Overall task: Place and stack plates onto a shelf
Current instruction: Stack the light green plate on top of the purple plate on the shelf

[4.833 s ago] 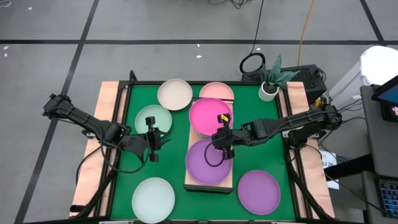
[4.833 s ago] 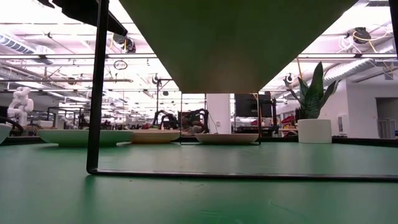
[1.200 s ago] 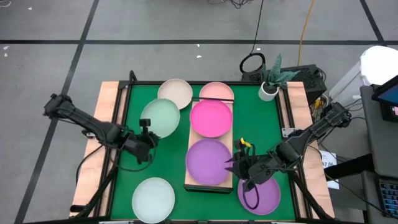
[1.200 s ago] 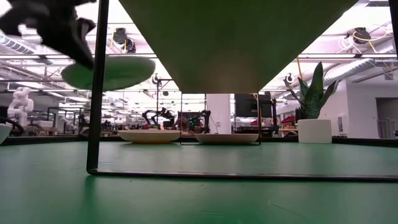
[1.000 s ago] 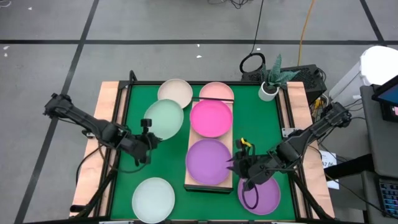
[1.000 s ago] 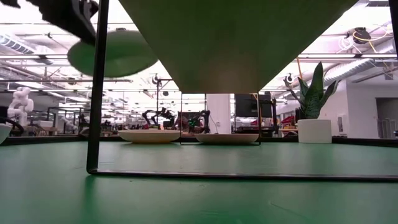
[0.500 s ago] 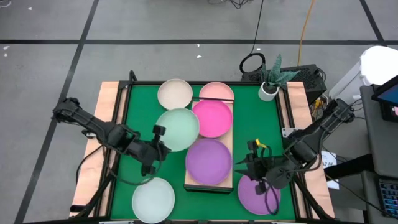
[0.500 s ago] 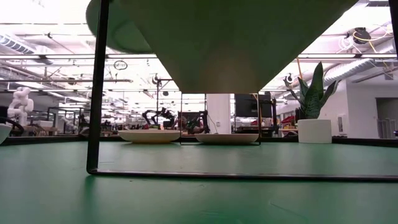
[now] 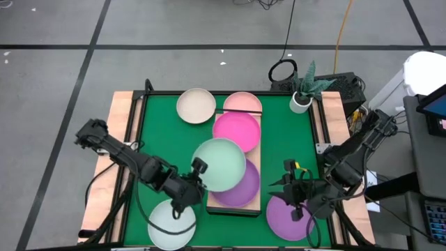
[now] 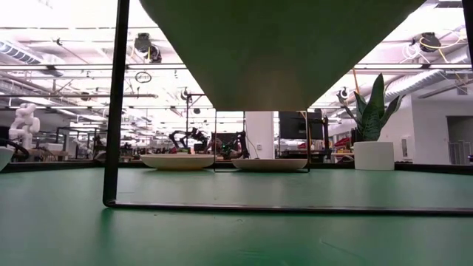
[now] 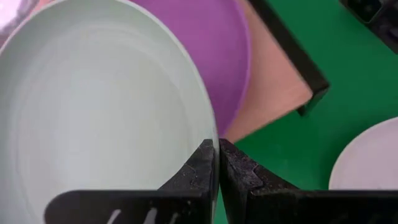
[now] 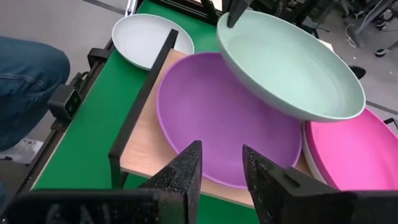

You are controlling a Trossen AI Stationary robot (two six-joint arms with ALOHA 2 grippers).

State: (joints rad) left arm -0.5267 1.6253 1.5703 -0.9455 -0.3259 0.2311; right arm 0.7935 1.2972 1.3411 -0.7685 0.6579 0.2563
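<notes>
Pinching the round mint-green matte plate (image 9: 219, 164) by its rim, the left gripper (image 9: 197, 174) risks tilting it off the purple plate (image 9: 244, 189); right gripper (image 9: 290, 187) jaws spread.

Legible text: "A7" on a white paper sign at the right of the table.

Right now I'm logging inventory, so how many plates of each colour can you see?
Cream plate: 1
Pale pink plate: 1
Magenta plate: 1
Mint green plate: 1
Purple plates: 2
Pale blue-white plate: 1
Whitish plate under the magenta one: 1
Total: 8
</notes>
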